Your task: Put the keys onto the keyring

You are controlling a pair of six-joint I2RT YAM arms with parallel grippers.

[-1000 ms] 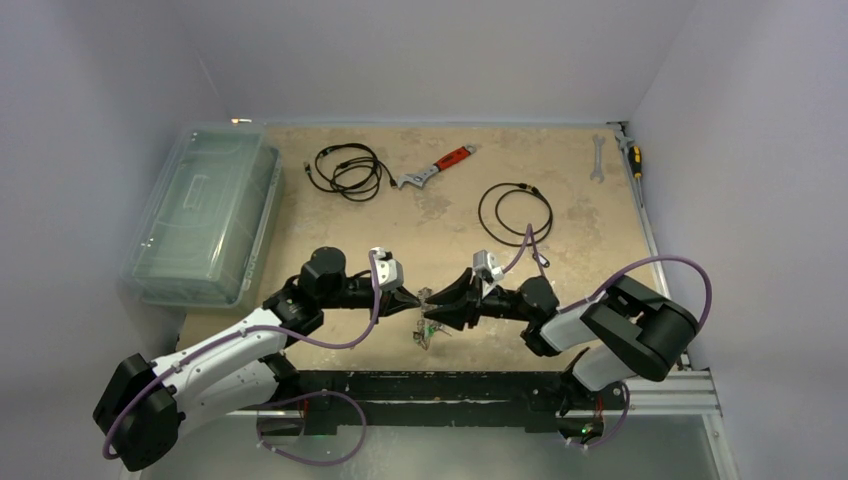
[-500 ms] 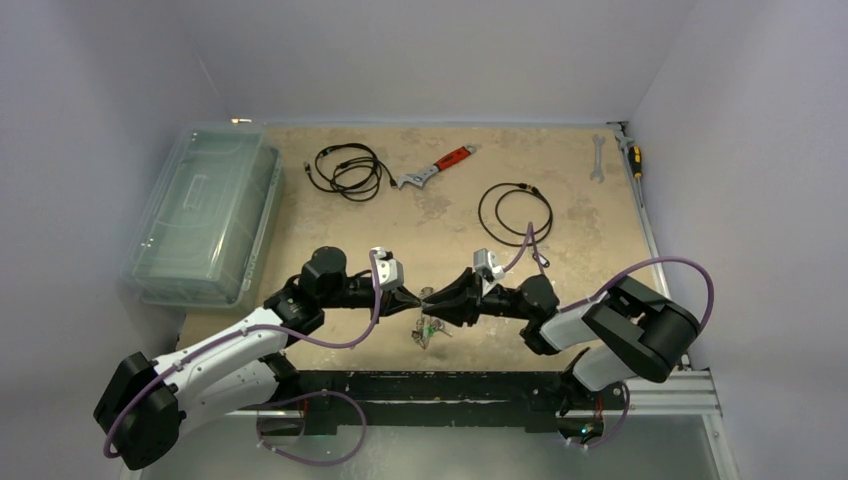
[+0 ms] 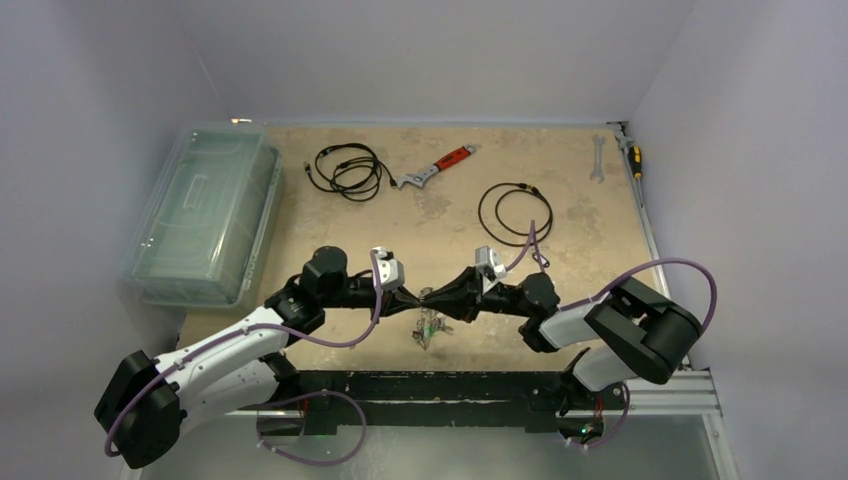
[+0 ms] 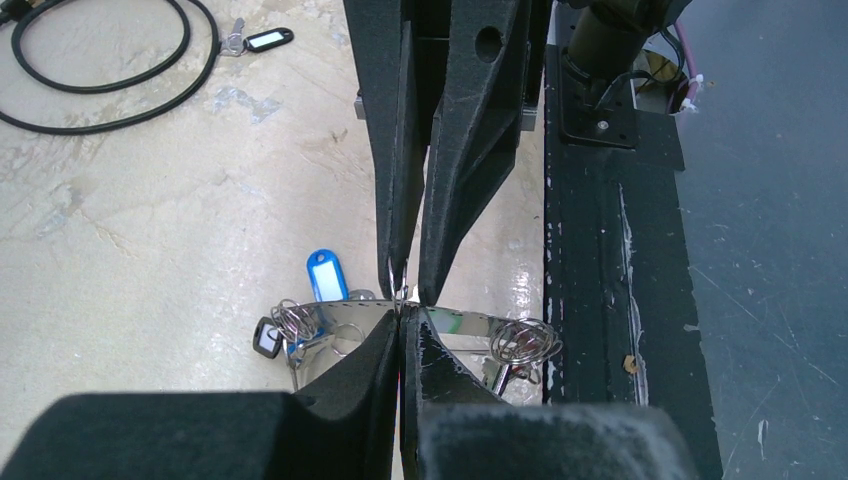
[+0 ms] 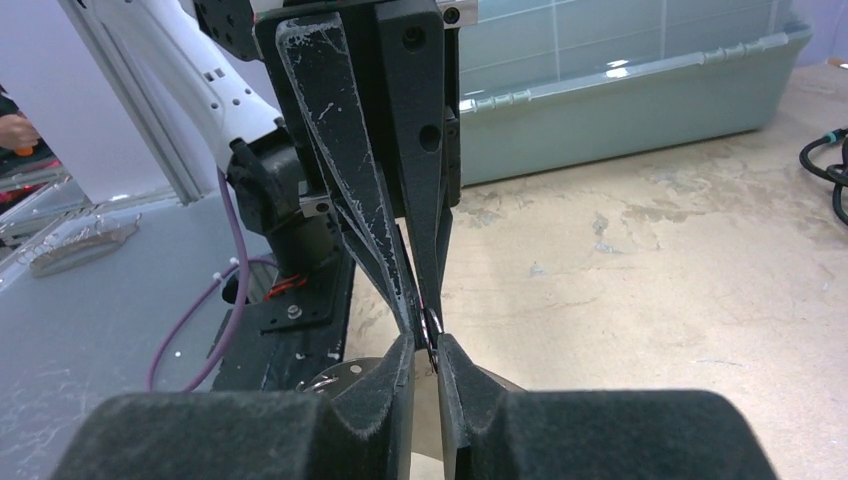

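**A:** What fills the overhead view?

**B:** The beige counter (image 3: 440,225), with a clear lidded bin (image 3: 205,215) along its left edge. A black cable coil (image 3: 350,178) lies upper middle and a second cable loop (image 3: 480,212) right of centre. A red-handled wrench (image 3: 437,167) sits between them.

**A:** And the arms?

**B:** They come in from the lower corners and meet tip to tip at lower centre. The left claw (image 3: 413,297) is clamped tight, pinching the top edge of the keyring (image 4: 468,321).

**A:** The right claw (image 3: 434,296)?

**B:** Its fingers are almost together around a thin bit of wire at that same spot. Whether they press it, I cannot tell.

**A:** Where is the hoop?

**B:** Just under both tips, lower centre of the left wrist view. The keys (image 4: 290,325) bunch at its left end, with a blue tag (image 4: 323,274) just above them.
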